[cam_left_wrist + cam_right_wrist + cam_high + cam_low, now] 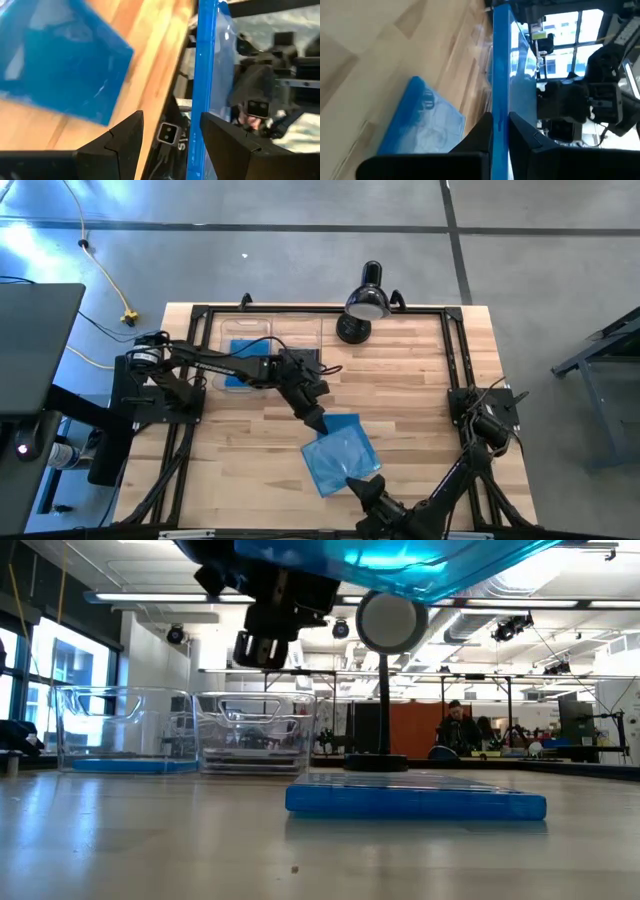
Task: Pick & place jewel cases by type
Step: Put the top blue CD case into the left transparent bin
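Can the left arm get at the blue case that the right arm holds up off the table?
Probably yes. The left arm's fingers stand open with the raised blue case apparently edge-on between them, nothing blocking; the right arm's fingers pinch another edge.

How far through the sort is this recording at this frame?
Done: one blue case lies in the left bin; the other bin looks to hold something too. In hand: the right claw is shut on a raised blue case, with the left claw open around its edge. Left: another blue case on the table.
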